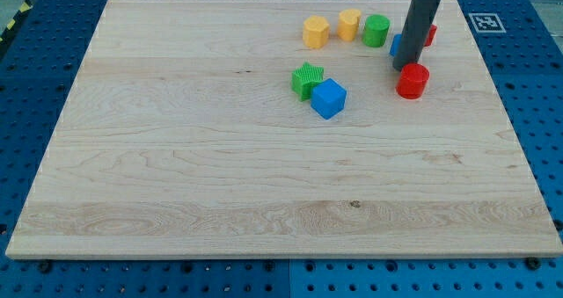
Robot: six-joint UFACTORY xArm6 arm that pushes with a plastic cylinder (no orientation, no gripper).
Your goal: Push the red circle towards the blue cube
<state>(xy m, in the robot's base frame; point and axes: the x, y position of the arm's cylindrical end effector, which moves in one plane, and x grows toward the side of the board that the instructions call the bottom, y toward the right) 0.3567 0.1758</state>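
Observation:
The red circle [412,81] is a short red cylinder at the upper right of the wooden board [220,157]. The blue cube [329,98] lies to its left, touching a green star [307,79]. My tip [405,67] is the lower end of a dark rod coming down from the view's top. It stands right at the red circle's upper-left edge. I cannot tell whether it touches the circle.
A yellow hexagon [316,32], a yellow block [349,23] and a green cylinder [376,30] sit in a row near the board's top edge. A blue block [397,45] and a red block [429,35] are partly hidden behind the rod.

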